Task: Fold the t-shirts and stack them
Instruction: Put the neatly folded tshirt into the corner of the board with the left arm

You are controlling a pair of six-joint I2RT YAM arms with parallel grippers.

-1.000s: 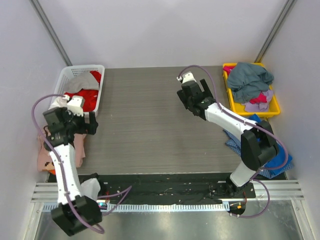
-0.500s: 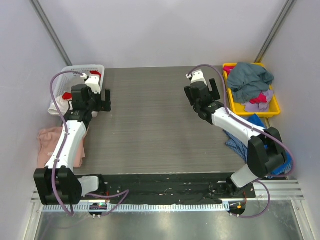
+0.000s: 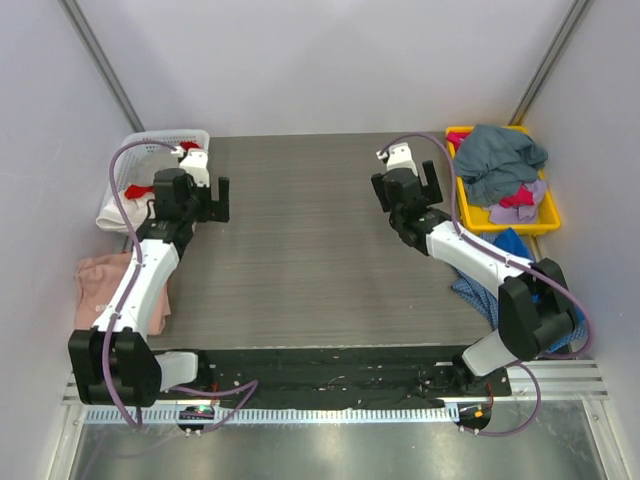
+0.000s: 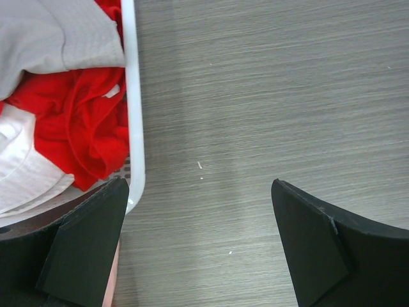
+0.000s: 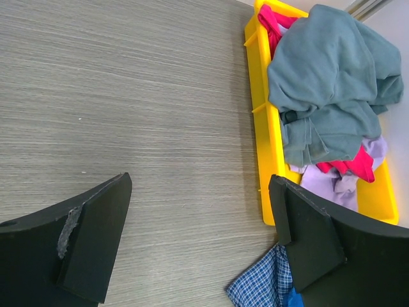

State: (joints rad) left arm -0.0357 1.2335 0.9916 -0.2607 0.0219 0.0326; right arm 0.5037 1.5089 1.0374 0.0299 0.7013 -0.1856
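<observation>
**Shirts unsorted, both arms empty-handed.** The left fingers [image 3: 222, 197] hovered wide apart, gripping nothing, above the grey wood-grain counter [image 3: 300, 240]. They were just beside the white mesh-walled plastic basket [image 3: 160, 136] at the far left corner. In the left wrist view the two black fingers [image 4: 83, 249] framed bare counter, one tip close against the basket's rim [image 4: 133, 96].

Inside the basket lay a crumpled bright red t-shirt [image 4: 77, 128]. A pale grey t-shirt [image 4: 57, 32] was heaped at its far side and a white one [image 4: 25, 173] at its near side (all loosely bunched). A dusty-pink t-shirt [image 3: 100, 290] lay flat on the counter's near left corner, beside the left arm and well apart from its fingers.

The right fingers [image 3: 437, 185] were likewise spread wide and held nothing. They were poised over bare counter just left of the yellow plastic tray [image 3: 550, 215] at the far right corner. A rumpled grey-teal t-shirt [image 3: 505, 155] topped the tray's pile and spilled over its rim. A magenta-red garment [image 5: 348, 167] and a lilac one [image 5: 332, 188] showed beneath it.

A blue checked cloth [image 3: 468, 285] lay on the counter at the near side of the tray (partly hidden by the right arm). A plain blue piece [image 3: 510, 240] lay against it.
</observation>
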